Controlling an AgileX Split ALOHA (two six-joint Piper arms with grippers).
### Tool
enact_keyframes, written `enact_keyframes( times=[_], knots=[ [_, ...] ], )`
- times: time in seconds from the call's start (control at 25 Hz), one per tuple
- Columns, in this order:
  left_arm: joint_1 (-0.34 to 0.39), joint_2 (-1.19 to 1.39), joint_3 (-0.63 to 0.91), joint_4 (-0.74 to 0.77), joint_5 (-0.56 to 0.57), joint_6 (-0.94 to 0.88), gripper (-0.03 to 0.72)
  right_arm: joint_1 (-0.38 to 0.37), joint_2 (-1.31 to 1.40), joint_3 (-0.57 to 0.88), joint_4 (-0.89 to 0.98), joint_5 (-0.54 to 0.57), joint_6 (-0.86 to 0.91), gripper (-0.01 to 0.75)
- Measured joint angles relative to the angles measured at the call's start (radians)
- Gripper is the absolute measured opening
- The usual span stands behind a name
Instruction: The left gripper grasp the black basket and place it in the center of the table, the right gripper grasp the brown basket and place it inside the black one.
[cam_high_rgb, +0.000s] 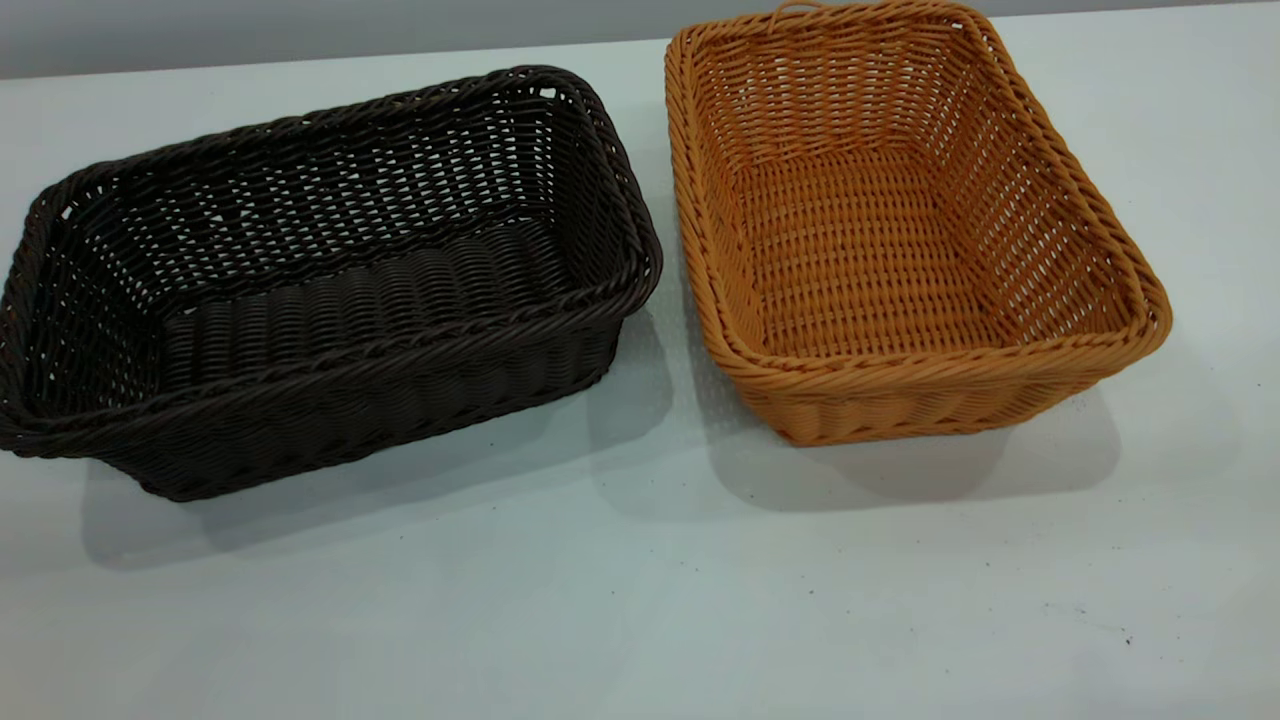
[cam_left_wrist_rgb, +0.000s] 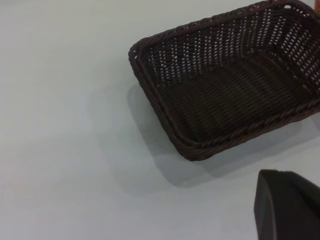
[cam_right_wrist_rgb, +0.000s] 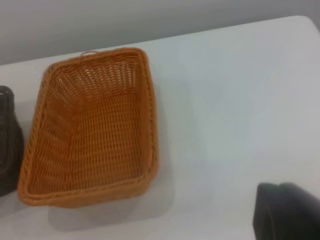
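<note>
Two rectangular woven wicker baskets sit on the table (cam_high_rgb: 640, 600), a smooth, pale grey-white surface dotted with a few tiny dark specks. The black basket (cam_high_rgb: 330, 290) lies toward the left of the exterior view, its long side running across the view and slightly skewed; its weave is very dark brown to black, with a braided rope-like rim, flared sides with small gaps that let light through, and a tightly ribbed floor. The brown basket (cam_high_rgb: 900, 230) stands just beside it on the right, near but apart, with its long axis running away from the camera; it is orange-tan, with the same braided rim and flared open-weave walls, and a small loop (cam_high_rgb: 795, 8) at its far short end. Both are upright and empty. In the left wrist view the black basket (cam_left_wrist_rgb: 230, 80) lies well apart from a dark, rounded piece of the left gripper (cam_left_wrist_rgb: 287, 205) at the picture's edge; in the right wrist view the brown basket (cam_right_wrist_rgb: 92, 130) likewise lies apart from a dark piece of the right gripper (cam_right_wrist_rgb: 287, 212). Whether either gripper is spread or closed I cannot tell; neither touches a basket.
</note>
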Motion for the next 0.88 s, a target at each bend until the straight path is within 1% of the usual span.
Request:
enact_keyframes(
  times=[0.24, 0.4, 0.52, 0.68, 0.8, 0.88],
  knots=[
    [0.0, 0.011, -0.016, 0.001, 0.017, 0.009, -0.001, 0.0, 0.0, -0.001, 0.005, -0.003, 0.001, 0.004],
    [0.0, 0.094, -0.066, -0.031, 0.038, 0.048, -0.001, 0.0, 0.002, -0.024, 0.12, -0.049, -0.024, 0.004],
    [0.0, 0.182, -0.132, -0.096, 0.033, 0.113, -0.001, 0.0, 0.048, -0.034, 0.237, -0.107, -0.112, 0.009],
    [0.0, 0.309, -0.23, -0.201, 0.018, 0.211, -0.001, 0.0, 0.146, -0.034, 0.404, -0.159, -0.238, 0.058],
    [0.0, 0.402, -0.284, -0.287, -0.046, 0.298, 0.005, 0.0, 0.232, -0.033, 0.526, -0.157, -0.355, 0.12],
    [0.0, 0.45, -0.288, -0.343, -0.087, 0.369, 0.037, 0.0, 0.285, -0.033, 0.599, -0.165, -0.428, 0.17]
  ],
)
